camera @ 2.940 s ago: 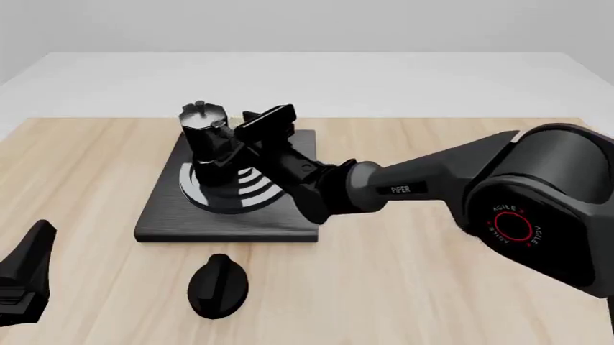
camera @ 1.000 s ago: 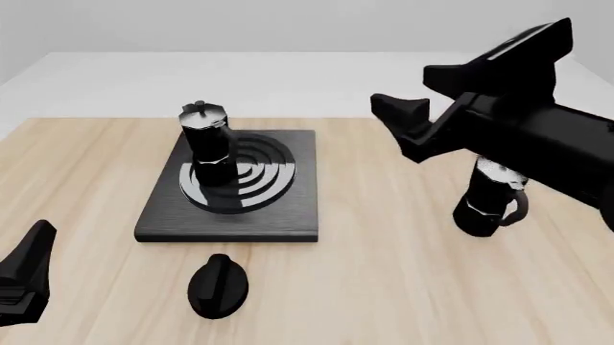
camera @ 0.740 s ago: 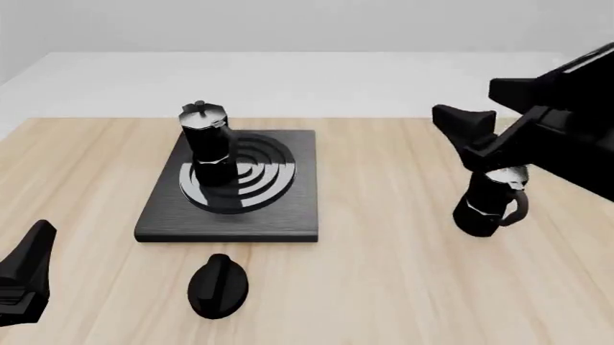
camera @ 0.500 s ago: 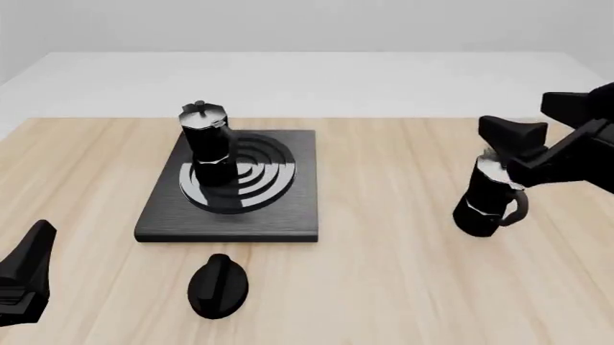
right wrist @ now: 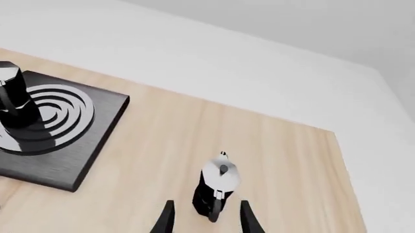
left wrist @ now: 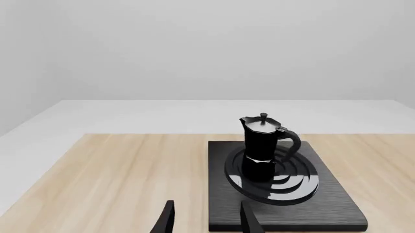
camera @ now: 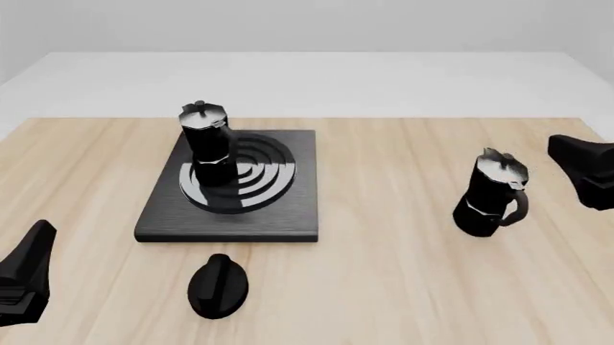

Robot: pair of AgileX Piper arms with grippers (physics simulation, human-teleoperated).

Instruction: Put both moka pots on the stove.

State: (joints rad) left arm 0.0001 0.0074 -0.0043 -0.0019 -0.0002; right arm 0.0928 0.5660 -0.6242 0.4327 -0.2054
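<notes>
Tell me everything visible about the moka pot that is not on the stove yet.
The moka pot off the stove is small, glossy black and faceted, narrow at the waist, with a silvery-grey lid, a top knob and a curved side handle facing away from the stove. It stands upright on the bare wooden table, well to the right of the stove, touching nothing else. The right gripper sits off to the right of it with fingers clear of the pot, not gripping it.

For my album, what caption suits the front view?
One moka pot stands on the stove; the second waits on the table.
</notes>
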